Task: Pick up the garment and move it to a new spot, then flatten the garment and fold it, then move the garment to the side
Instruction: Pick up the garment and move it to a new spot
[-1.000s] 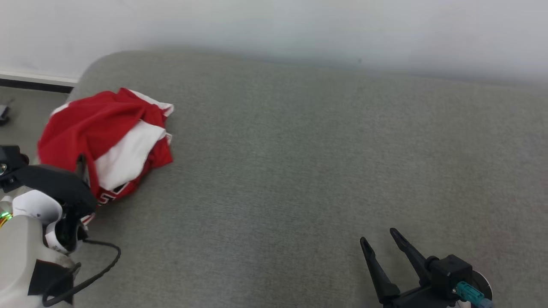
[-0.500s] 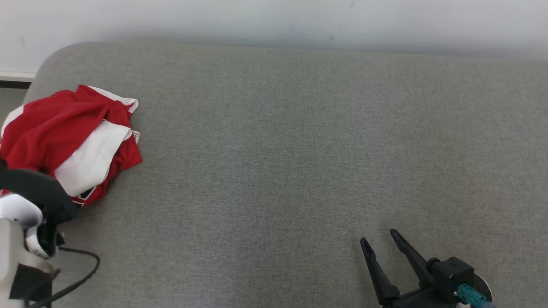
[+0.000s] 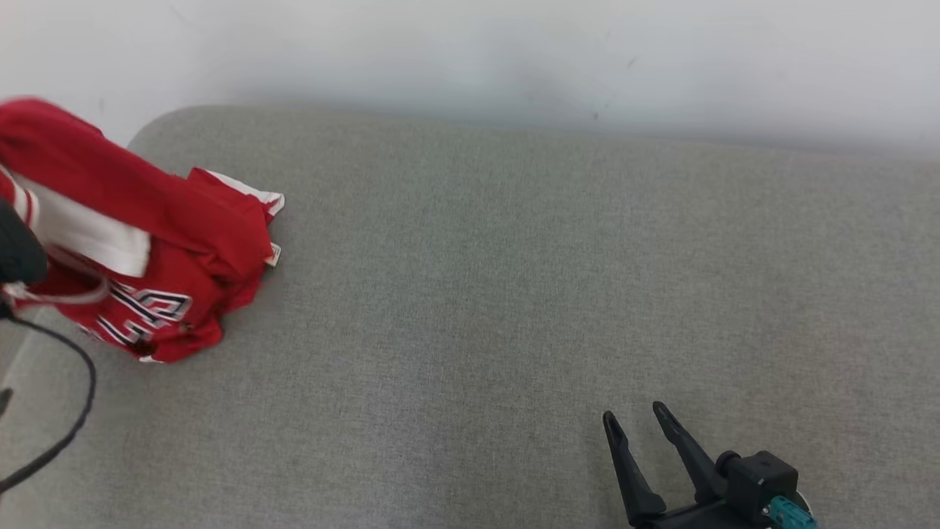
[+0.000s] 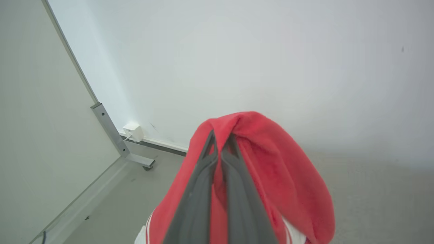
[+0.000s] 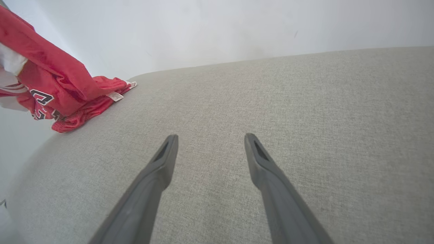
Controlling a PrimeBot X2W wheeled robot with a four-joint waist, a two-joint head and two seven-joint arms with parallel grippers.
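Jaws of the left gripper (image 4: pixel 221 139) are closed tight on a fold of the garment (image 4: pixel 281 176), and in the left wrist view red cloth drapes over the fingertips and hangs down both sides of the two dark fingers. On the right gripper (image 3: pixel 634 413) the jaws stand wide apart with nothing between them, low over the grey fabric surface (image 3: pixel 514 294) at the lower right of the head view, well apart from the garment. The garment is a shiny red jersey with white panels, thin white stripes and black characters outlined in white. It is bunched and creased, not flat. Its upper part is raised at the far left, while its lower end lies on the surface's rounded left corner. A small white label (image 3: pixel 273 255) shows at its right edge.
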